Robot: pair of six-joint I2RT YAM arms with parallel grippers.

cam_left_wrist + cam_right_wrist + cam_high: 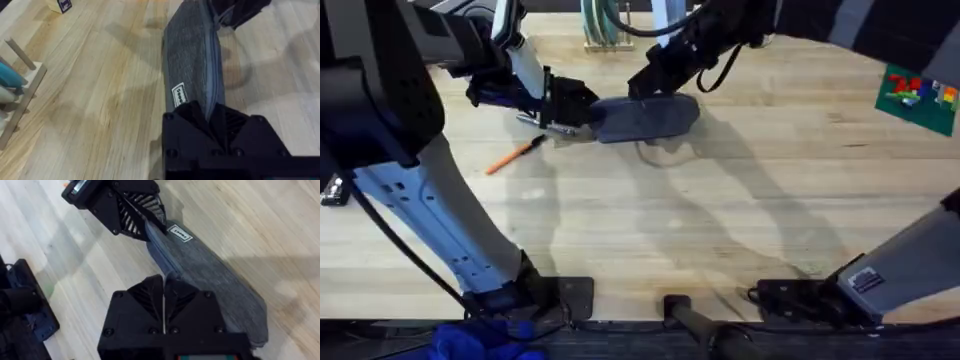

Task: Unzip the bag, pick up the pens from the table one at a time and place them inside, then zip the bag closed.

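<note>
The light wooden worktop (720,220) has wide bare room in front of the blue-grey fabric pencil pouch (650,118), which lies towards its far side. The pouch looks soft and light, likely to buckle unless pinned at both ends. The left end effector (582,108) is pinched shut on its left end; the right end effector (162,297), fingers closed together, grips at the zip line. An orange pen (515,155) lies nearby.
</note>
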